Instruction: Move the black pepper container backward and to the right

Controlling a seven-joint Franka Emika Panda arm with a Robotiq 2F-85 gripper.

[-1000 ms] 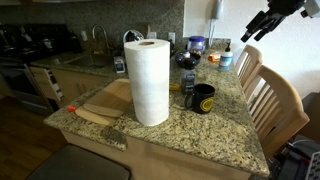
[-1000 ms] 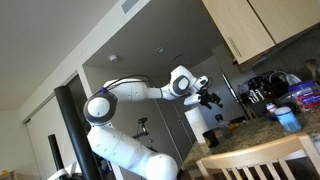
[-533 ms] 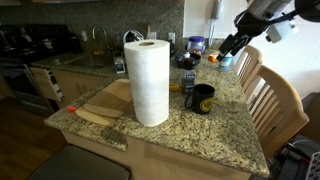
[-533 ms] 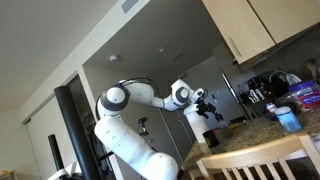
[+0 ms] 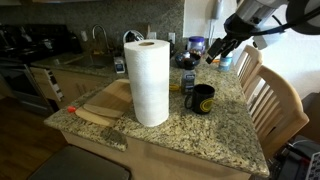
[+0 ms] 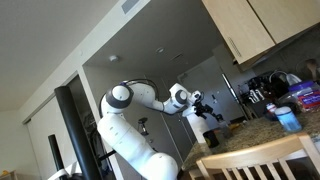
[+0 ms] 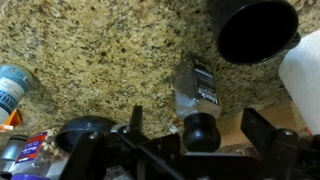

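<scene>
The black pepper container [image 7: 196,84] is a small clear shaker with a round black cap. In the wrist view it stands on the granite counter, between and below my fingers. In an exterior view it [image 5: 188,82] stands just behind the black mug [image 5: 203,98], right of the paper towel roll [image 5: 150,80]. My gripper [image 5: 214,55] is open and empty, hovering above and a little behind the container without touching it. It also shows in the wrist view [image 7: 197,113] and in an exterior view [image 6: 206,104].
The mug [image 7: 255,30] sits close beside the container. A small blue-and-white container [image 7: 12,85] stands farther off on the counter [image 5: 230,125]. A wooden cutting board [image 5: 105,100] lies left of the roll. Jars crowd the back [image 5: 195,47]. Wooden chairs [image 5: 270,100] flank the counter.
The arm has swung down and left from high at the right, bringing the open gripper over the counter above the pepper container. Nothing on the counter has moved.
</scene>
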